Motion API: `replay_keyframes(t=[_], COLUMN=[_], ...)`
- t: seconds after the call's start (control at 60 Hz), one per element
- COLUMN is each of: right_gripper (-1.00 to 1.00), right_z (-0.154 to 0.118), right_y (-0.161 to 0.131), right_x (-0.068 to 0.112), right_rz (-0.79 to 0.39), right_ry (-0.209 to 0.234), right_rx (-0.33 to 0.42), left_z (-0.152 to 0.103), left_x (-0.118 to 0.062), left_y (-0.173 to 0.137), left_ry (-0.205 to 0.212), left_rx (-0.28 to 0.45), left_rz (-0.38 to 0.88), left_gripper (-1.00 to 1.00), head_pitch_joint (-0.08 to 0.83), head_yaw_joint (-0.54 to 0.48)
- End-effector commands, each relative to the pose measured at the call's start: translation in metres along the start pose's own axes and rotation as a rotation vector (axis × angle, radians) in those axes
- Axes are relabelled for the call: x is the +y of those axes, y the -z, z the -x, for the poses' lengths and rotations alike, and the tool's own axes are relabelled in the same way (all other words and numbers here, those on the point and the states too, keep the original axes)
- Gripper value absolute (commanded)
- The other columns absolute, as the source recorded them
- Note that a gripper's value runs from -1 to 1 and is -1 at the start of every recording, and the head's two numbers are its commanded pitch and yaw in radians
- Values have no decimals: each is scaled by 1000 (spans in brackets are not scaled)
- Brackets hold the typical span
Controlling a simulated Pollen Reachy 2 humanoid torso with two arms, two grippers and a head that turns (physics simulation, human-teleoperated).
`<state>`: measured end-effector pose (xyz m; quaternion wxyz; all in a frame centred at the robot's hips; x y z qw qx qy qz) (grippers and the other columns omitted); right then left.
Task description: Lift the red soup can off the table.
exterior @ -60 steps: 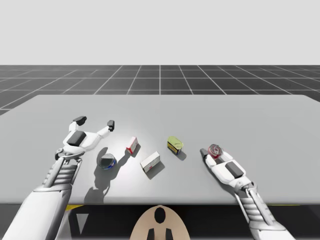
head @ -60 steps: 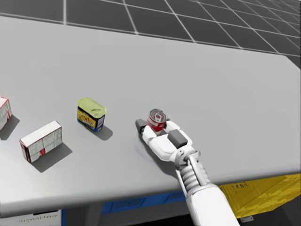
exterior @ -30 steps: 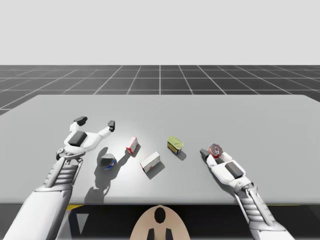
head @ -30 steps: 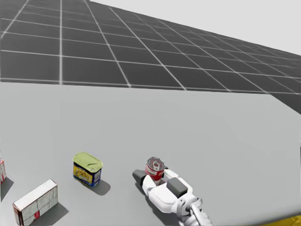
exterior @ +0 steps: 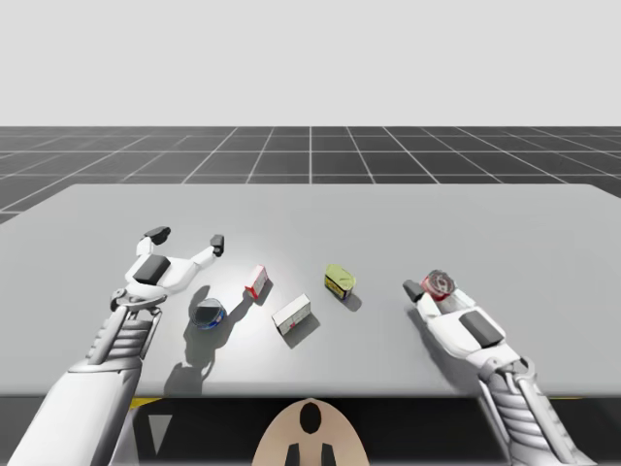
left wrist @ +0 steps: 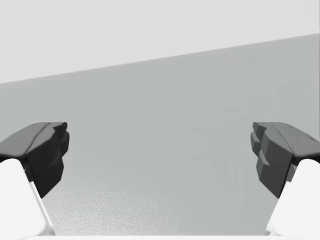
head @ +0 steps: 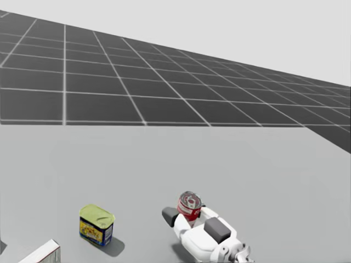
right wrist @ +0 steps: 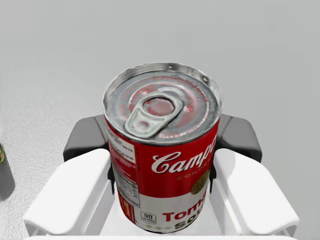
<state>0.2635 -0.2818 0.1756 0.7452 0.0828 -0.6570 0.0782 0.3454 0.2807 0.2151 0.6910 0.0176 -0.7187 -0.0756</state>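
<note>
holding the red soup can in the right claw, with a dark pad pressed on each side. squeezing from two sides like that so as not to drop it on the way up. holding it straight, with the pull-ring lid on top, so as not to tip it. working over the right part of the desk, well apart from the other things, with lots of room to go up without a bump. hard to tell whether touching the desk or just off it.

spreading the left claw wide over on the other side, holding nothing, near a blue can standing upright. most likely hanging there to be out of the way.

between the two arms: a small red and white box, a bigger white box standing on its long narrow edge, and a yellow-topped tin. not part of the job, so best left alone.

next, probably just a slow, straight pull up with a tight squeeze.
</note>
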Motion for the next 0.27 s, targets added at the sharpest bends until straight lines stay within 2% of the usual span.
replay_keyframes(t=[0.017,0.1,0.267], right_gripper=[1000,1000,1000], right_z=[-68,-93,-147], right_y=[1,-1,-12], right_x=[-2,-2,6], right_rz=[30,47,76], right_ry=[-64,-72,-130], right_rx=[-193,-249,-392], left_z=[-1,-1,-1], left_x=[0,0,0], left_y=[0,0,0], left_ry=[1,-1,-6], left_rx=[-1,1,4], left_rz=[0,-3,-3], left_gripper=[-1000,-1000,-1000], head_pitch_joint=[319,317,309], head_yaw_joint=[-416,-418,-419])
